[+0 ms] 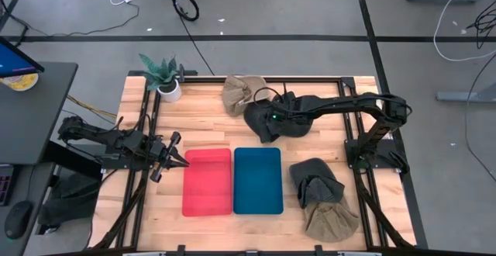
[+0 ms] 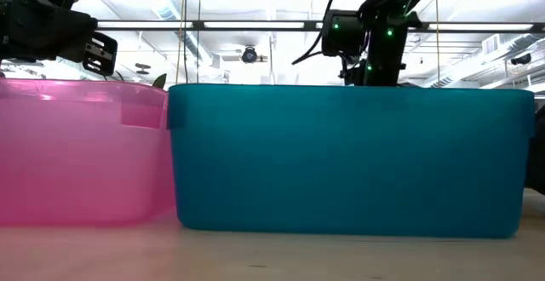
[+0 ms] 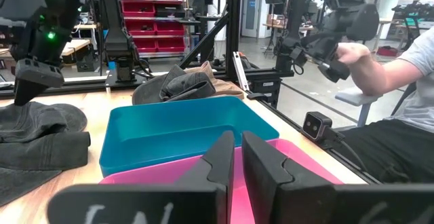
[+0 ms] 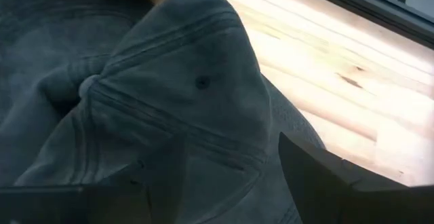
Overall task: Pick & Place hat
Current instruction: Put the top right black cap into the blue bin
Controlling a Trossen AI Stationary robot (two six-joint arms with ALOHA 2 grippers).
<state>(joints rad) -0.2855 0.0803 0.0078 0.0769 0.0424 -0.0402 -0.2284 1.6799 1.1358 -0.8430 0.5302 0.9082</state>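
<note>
A dark grey cap lies on the table at the far middle, and its crown fills the right wrist view. My right gripper is open just above it, one finger on each side of the crown. A tan hat lies just beyond the cap. A dark hat and a tan one are heaped near the right edge. My left gripper is shut and hovers left of the pink bin. My right gripper comes at the dark grey cap from above, its open fingers straddling the crown near the top button. Whether the fingers touch the cloth, I cannot tell. The cap lies on the table.
A teal bin stands to the right of the pink bin at the table's near middle. A potted plant stands at the far left corner. Black frame rails border the table. A person sits beyond the table's near side.
</note>
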